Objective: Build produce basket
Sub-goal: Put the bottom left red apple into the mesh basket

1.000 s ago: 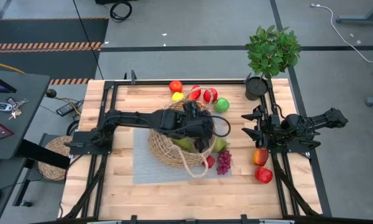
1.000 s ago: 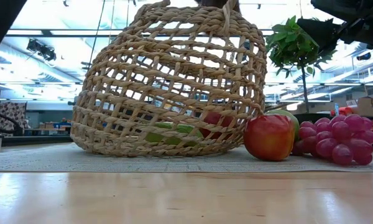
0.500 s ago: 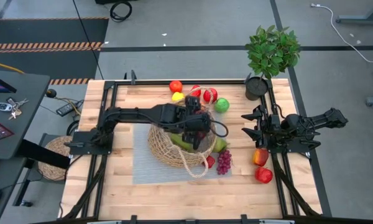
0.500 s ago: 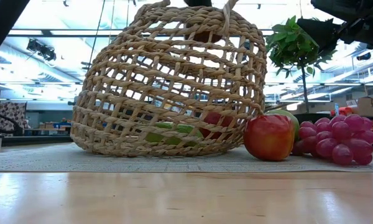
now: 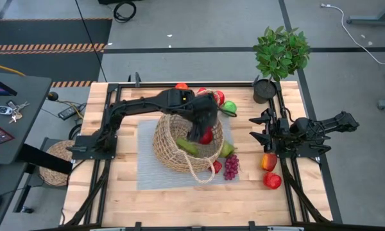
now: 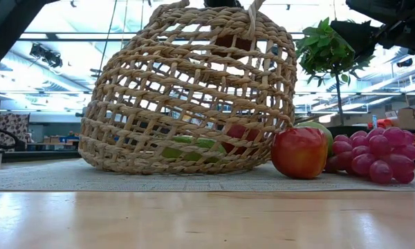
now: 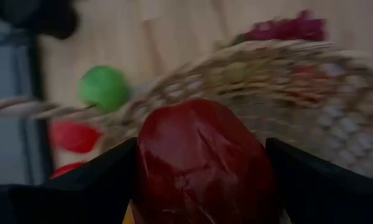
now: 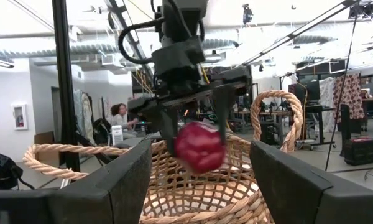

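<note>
Over the basket: the left pincer [image 5: 204, 133] hangs just above the opening, clenched on a dark red fruit [image 7: 199, 158] with a finger on each side of it.
Basket: big tan wicker basket [image 5: 173, 149] sits mid-bench on a grey mat [image 5: 147, 173], with its looped handle [image 5: 197, 172] drooping toward the near edge.
Inside the basket: a green piece [image 6: 190, 147] and a red piece [image 6: 243, 133] show through the weave in the low view, both down at the bottom.
Just outside it: a red apple [image 6: 299, 152] sits right against the basket wall, with the purple grapes [image 6: 377, 153] next to it and a green pear-ish piece [image 5: 227, 149] tucked behind.
Far edge of the bench: green apple [image 5: 230, 107], a red piece [image 5: 218, 97] and an orange-red one [image 5: 181, 86], all partly hidden by the left arm.
Right side: two more red apples [image 5: 269, 162] sit near the right arm, one nearer the front edge.
Right pincer: [image 5: 262, 136] parked off to the right of the basket, well apart from it, fingers spread a bit with nothing between them.
Extras: potted plant [image 5: 279, 54] at the far right corner of the bench [image 5: 199, 205], and a person [image 8: 119, 116] way off in the room behind.
</note>
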